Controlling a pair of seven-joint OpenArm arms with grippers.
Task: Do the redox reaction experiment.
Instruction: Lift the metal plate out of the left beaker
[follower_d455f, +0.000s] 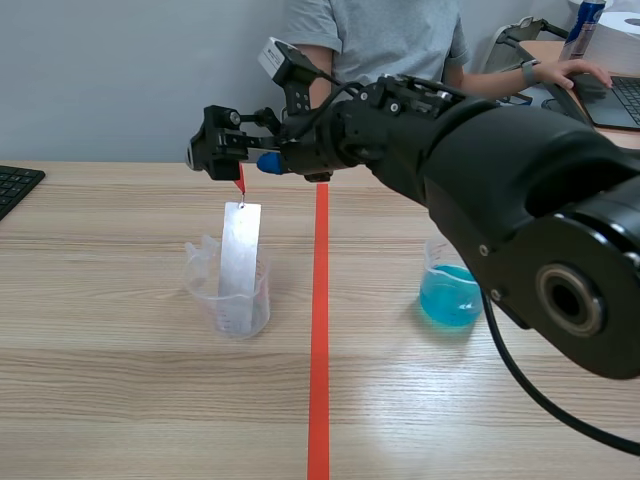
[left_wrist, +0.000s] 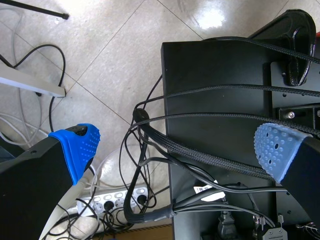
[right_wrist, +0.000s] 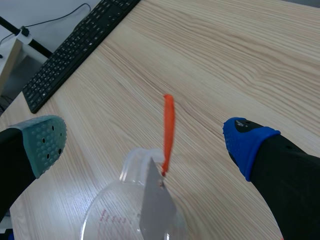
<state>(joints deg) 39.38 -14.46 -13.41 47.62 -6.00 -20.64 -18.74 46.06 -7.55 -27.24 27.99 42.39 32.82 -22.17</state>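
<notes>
Both fingers of your right end effector (right_wrist: 145, 140) sit wide apart above the metal strip (follower_d455f: 240, 255) in the clear cup (follower_d455f: 203, 280), and your left end effector (left_wrist: 177, 147) is spread too.

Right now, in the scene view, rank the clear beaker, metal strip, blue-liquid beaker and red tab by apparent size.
1. clear beaker, widest overall.
2. metal strip, taller but narrow.
3. red tab, smallest.
Unranked: blue-liquid beaker, partly hidden by the right arm; it may match the clear beaker.
</notes>
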